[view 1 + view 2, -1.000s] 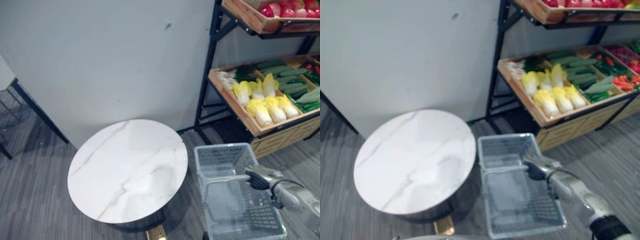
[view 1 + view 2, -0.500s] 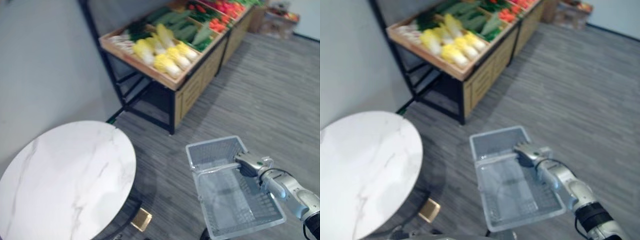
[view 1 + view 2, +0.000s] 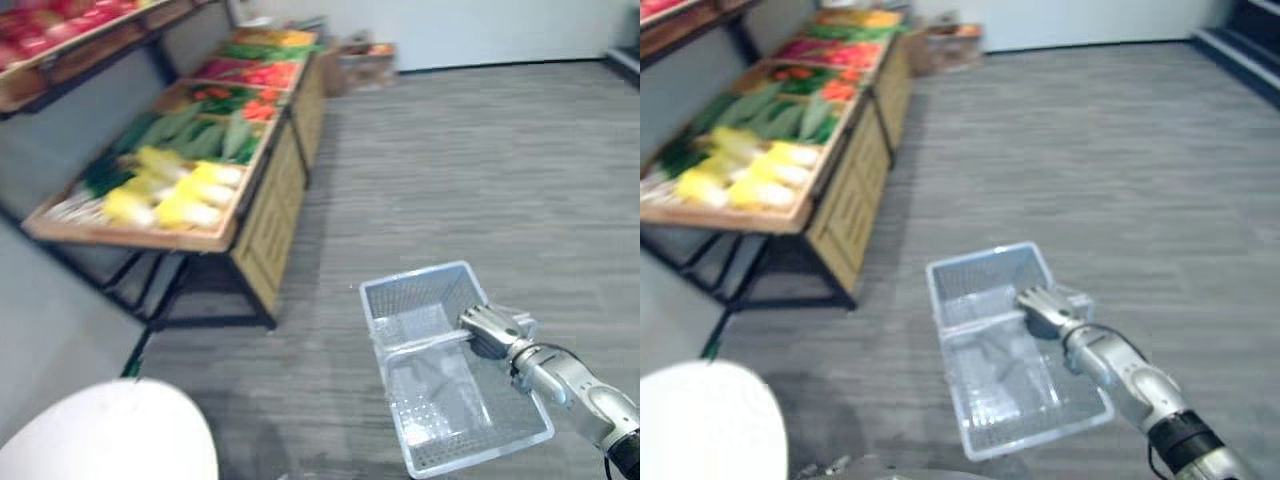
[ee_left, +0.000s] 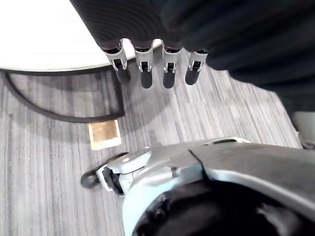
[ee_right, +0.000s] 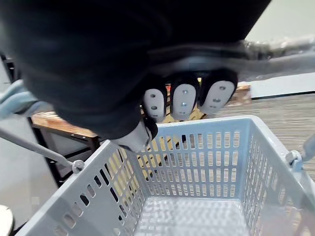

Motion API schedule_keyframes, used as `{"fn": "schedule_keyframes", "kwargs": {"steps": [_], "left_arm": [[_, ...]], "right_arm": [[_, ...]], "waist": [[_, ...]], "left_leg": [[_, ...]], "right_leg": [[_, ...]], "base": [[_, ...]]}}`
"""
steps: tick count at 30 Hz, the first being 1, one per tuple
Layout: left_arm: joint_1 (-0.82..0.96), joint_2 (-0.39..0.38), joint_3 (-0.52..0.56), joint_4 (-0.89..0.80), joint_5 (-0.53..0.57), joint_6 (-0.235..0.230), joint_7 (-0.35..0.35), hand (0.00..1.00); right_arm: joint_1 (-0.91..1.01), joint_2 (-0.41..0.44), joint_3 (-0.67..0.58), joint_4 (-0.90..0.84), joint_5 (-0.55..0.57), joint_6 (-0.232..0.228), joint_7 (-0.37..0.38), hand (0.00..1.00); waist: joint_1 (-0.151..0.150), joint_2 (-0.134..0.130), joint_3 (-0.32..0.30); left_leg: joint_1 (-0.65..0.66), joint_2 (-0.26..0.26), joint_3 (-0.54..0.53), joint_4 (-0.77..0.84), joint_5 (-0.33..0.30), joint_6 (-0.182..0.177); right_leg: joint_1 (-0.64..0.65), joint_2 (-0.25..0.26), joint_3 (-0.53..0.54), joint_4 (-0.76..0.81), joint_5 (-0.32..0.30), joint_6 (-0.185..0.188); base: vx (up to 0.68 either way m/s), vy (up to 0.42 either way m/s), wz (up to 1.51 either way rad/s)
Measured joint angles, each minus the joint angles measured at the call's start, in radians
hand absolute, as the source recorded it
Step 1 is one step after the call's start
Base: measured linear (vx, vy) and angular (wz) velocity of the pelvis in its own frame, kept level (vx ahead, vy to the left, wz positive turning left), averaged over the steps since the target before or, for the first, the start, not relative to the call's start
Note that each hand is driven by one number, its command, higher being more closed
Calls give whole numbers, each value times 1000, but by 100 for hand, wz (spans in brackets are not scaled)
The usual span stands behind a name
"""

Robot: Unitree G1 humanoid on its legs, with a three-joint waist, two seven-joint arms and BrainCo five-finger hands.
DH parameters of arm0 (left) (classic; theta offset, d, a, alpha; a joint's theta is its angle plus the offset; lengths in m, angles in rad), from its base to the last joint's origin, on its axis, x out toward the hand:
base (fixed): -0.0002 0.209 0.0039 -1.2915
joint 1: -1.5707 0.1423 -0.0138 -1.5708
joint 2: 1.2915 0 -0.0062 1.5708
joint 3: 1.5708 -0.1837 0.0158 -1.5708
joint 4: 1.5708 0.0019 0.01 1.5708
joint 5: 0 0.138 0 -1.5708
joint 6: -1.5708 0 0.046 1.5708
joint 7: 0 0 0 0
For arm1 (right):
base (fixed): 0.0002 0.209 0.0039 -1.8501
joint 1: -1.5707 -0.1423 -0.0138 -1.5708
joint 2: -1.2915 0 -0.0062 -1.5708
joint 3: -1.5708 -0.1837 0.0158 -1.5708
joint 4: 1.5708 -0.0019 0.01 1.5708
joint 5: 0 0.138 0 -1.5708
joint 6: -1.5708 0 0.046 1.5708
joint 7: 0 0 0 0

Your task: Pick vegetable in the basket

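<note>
Curling round the handle (image 3: 425, 344) of an empty basket (image 3: 415, 287), the right hand (image 3: 490, 330) holds it over open floor; the left hand (image 4: 152, 66) hangs, fingers straight.

floor (image 3: 480, 150) open beyond and right of the basket (image 3: 415, 290). wooden produce stand (image 3: 262, 215) well apart on basket's left, white round table (image 3: 110, 440) near-left. handle (image 3: 425, 345) crosses basket mouth.

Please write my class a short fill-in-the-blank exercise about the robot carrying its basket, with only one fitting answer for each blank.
1. The right robot hand grips the grey basket by its ___.
2. Inside, the basket is ___.
3. The left robot hand, its fingers straight, holds ___.
4. The round table has a top that is ___ in colour.

Missing words: handle; empty; nothing; white.
</note>
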Motion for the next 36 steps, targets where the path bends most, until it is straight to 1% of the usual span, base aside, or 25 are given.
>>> {"fn": "schedule_keyframes", "kwargs": {"steps": [2,3,4,6,8,11,14,16,17,18,19,20,21,22,23,25,27,29,30,31,32,33,34,35,36], "left_arm": [[1,-7,-12,-4,0,-10,-4,0],[-9,-18,-10,-2,0,-9,-5,0],[-13,-11,-13,-1,1,-10,-5,0],[-22,-6,-13,-4,2,-12,-5,0],[-23,-7,-21,-5,3,-10,-3,0],[-27,3,-32,-14,5,-10,-1,0],[-27,14,-65,-26,24,-10,7,0],[-27,12,-93,-25,58,-9,15,0],[-27,27,-125,-26,66,-10,14,0],[-30,40,-147,-25,67,-9,14,0],[-33,45,-157,-24,67,-9,14,0],[-34,47,-162,-21,67,-7,14,0],[-39,53,-170,-23,65,-6,15,0],[-44,58,-170,-22,62,-3,15,0],[-48,61,-169,-22,61,-2,14,0],[-64,63,-166,-23,61,2,14,0],[-74,61,-166,-23,63,13,15,0],[-82,60,-165,-24,63,14,16,0],[-80,60,-147,-24,64,13,17,0],[-71,60,-131,-26,64,13,18,0],[-65,59,-118,-27,64,14,20,0],[-64,40,-105,-24,67,13,19,0],[-61,34,-98,-23,70,12,18,0],[-50,21,-87,-19,84,12,20,0],[-48,15,-80,-15,83,12,21,0]], "right_arm": [[-18,-22,21,6,-9,-3,0,100],[-25,-29,21,16,-14,-4,0,100],[-22,-36,31,19,-16,-6,1,100],[-24,-52,21,23,-14,-7,1,100],[-24,-51,15,42,-15,-7,1,100],[-19,-48,12,46,-15,-12,1,100],[-5,-37,-4,48,-16,-22,1,100],[-4,-12,-29,55,-17,-17,1,100],[-3,6,-38,53,-17,-8,-3,100],[3,22,-60,53,-17,-2,-3,100],[11,30,-72,53,-17,0,-4,100],[18,33,-75,52,-17,0,-5,100],[30,43,-75,50,-17,0,-6,100],[34,59,-75,51,-17,-1,-6,100],[34,67,-77,54,-17,-3,-6,100],[36,105,-105,74,-15,-10,-8,100],[40,118,-139,84,-14,-8,-9,100],[63,120,-173,84,-13,0,-11,100],[80,127,-194,84,-12,6,-12,100],[87,134,-204,83,-12,14,-15,100],[98,137,-224,83,-13,20,-16,100],[120,143,-260,86,-13,30,-18,100],[124,141,-265,86,-13,35,-17,100],[124,132,-264,89,-14,41,-8,100],[121,132,-263,93,-14,42,-7,100]], "waist": [[0,27,3],[6,50,8],[-7,38,10],[-6,25,12],[-10,26,9],[-4,21,8],[-1,9,12],[4,24,18],[-5,13,23],[-8,-5,32],[-9,-11,33],[-9,-13,32],[-8,-16,33],[-10,-20,34],[-14,-16,36],[-33,-29,54],[-35,-26,64],[-36,-30,68],[-44,-41,70],[-59,-46,65],[-66,-41,58],[-70,-12,42],[-65,-5,37],[-54,24,20],[-49,31,19]], "left_leg": [[3,-9,-62,-212,27,4],[1,-6,-72,-280,42,-16],[-4,-28,-48,-296,33,-6],[-5,-64,-17,-287,23,12],[6,-99,-11,-290,20,38],[14,-127,-12,-292,11,55],[33,-150,-20,-286,-18,75],[67,-137,-16,-297,-30,88],[101,-143,-17,-306,-38,101],[145,-158,-19,-309,-56,121],[171,-164,-22,-309,-67,135],[186,-166,-24,-310,-72,145],[213,-170,-29,-320,-79,153],[220,-169,-42,-330,-82,158],[223,-166,-49,-332,-83,159],[228,-155,-79,-347,-93,156],[249,-146,-93,-367,-95,129],[294,-146,-121,-404,-109,106],[330,-146,-145,-418,-127,84],[351,-139,-167,-417,-152,70],[368,-120,-194,-403,-191,56],[347,-85,-218,-329,-216,40],[325,-74,-222,-273,-216,40],[245,-43,-229,-90,-193,23],[207,-33,-234,1,-160,9]], "right_leg": [[-42,21,56,22,0,13],[-62,37,101,34,12,50],[-66,13,110,19,32,82],[-56,-33,123,-34,59,119],[-30,-67,125,-74,68,133],[-17,-94,115,-89,64,149],[-26,-114,105,-7,23,207],[-105,-85,110,197,16,202],[-166,-81,102,379,12,182],[-211,-98,76,534,33,120],[-240,-111,57,620,62,80],[-257,-117,47,661,63,82],[-282,-130,16,705,32,61],[-302,-130,-29,690,-6,68],[-306,-127,-50,664,-13,64],[-330,-103,-91,450,-7,76],[-332,-87,-80,215,39,131],[-329,-93,-72,14,70,178],[-330,-105,-72,-26,73,183],[-329,-109,-73,-16,72,181],[-336,-97,-73,38,136,165],[-361,-79,-97,127,154,166],[-365,-75,-107,154,155,163],[-358,-40,-137,185,119,107],[-343,-29,-148,197,97,94]], "base": [[-35,231,-134],[24,240,-98],[24,240,-83],[112,207,-31],[132,244,-2],[161,182,13],[109,61,8],[71,73,-13],[24,85,3],[51,96,10],[89,83,10],[122,97,6],[168,93,11],[180,82,16],[265,42,29],[325,-8,38],[347,-62,32],[466,-159,49],[505,-227,79],[540,-304,87],[580,-334,83],[590,-338,60],[706,-407,33],[585,-347,9],[836,-472,12]]}}
